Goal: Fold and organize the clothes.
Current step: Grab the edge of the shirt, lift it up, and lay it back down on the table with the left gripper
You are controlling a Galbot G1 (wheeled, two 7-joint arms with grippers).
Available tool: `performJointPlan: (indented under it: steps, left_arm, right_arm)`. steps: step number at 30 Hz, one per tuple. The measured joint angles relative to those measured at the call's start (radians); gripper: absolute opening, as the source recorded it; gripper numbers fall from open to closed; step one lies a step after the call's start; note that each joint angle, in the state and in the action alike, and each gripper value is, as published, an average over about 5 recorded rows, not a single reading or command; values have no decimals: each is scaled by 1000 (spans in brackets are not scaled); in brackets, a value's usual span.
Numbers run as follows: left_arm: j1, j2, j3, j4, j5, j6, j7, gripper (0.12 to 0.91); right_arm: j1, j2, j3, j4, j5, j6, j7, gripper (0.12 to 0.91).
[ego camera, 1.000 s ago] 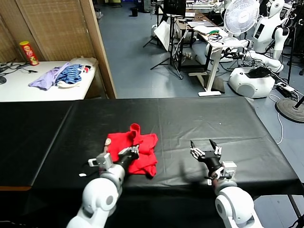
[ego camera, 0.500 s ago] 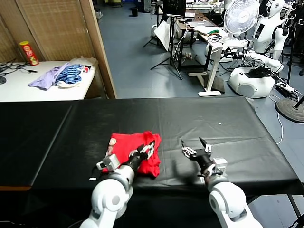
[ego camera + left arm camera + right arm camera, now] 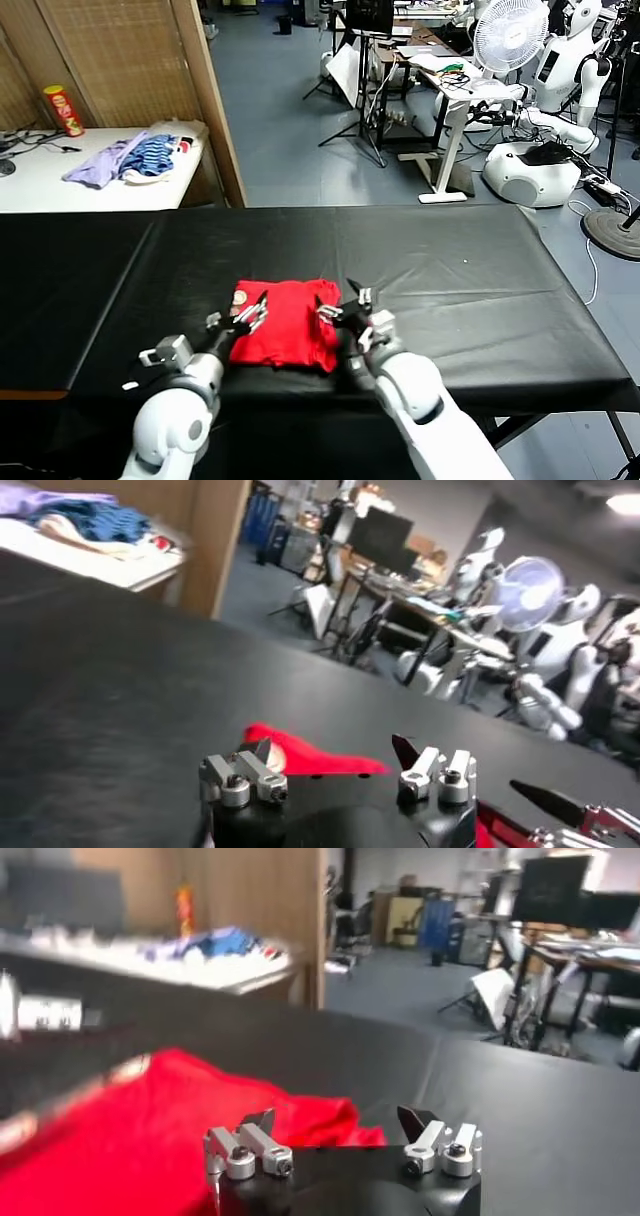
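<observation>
Head camera looks forward and down over the black-covered bench point(image 3: 480, 270). Both wrist cameras sit low, skimming the bench, and share the bright red folded cotton T-shirt point(image 3: 285, 335) close up.

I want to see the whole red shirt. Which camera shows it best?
The head view: the folded red T-shirt lies whole on the black table, with the open left gripper and open right gripper at its two sides. The right wrist view shows one big part up close; the left wrist view only a thin red strip.

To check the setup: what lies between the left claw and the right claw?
The folded red T-shirt lies between left claw and right claw, in the head view.
</observation>
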Motion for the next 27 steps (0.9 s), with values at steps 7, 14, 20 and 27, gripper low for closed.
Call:
performJointPlan:
  steps: [7, 14, 20, 27]
  left_arm:
    - [-1, 1, -38, 48, -36, -14, 4, 798]
    - [-13, -3, -90, 91, -215, -18, 3, 798]
    - [-6, -20, -124, 118, -414, 1, -13, 798]
    - [7, -26, -140, 135, -522, 16, -8, 739]
  right_arm:
    - [-3, 28, -2, -41, -26, 64, 51, 798]
    - [-30, 8, 55, 83, 203, 41, 74, 798]
    - [-68, -29, 126, 217, 385, 23, 87, 798]
    - [-110, -37, 177, 293, 426, 30, 87, 798]
